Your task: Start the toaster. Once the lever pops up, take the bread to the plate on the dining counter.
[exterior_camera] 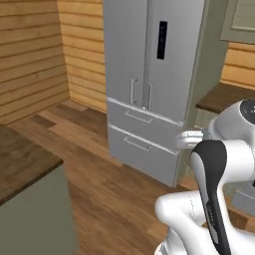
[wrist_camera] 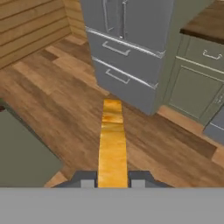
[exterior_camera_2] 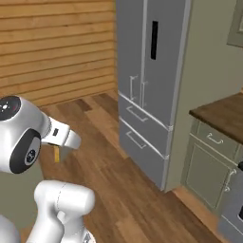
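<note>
Our gripper [wrist_camera: 112, 183] is clamped tight on the bread [wrist_camera: 112, 140], its two dark finger tips [wrist_camera: 86, 180] pressing the slice from either side. Seen edge-on in the hand view, the bread is a thin, flat strip, glossy tan-orange with paler golden patches, reaching straight out from the jaws above the floor. In the right base view we see a small piece of it hanging below the white wrist.

Below us lies the wooden plank floor [exterior_camera: 124, 199], warm brown with a striped grain. Ahead stands the fridge [exterior_camera_2: 147, 85], a tall matte silver block with two upper doors, thin bar handles, two drawers underneath and a narrow black panel. To its right are pale green cabinets [exterior_camera_2: 209, 166] under a dark brown worktop. Walls of horizontal wooden planks [exterior_camera_2: 57, 52] run behind. At the left of the left base view, the dining counter [exterior_camera: 22, 164] shows a dark wooden slab corner on a plain grey-green base.
</note>
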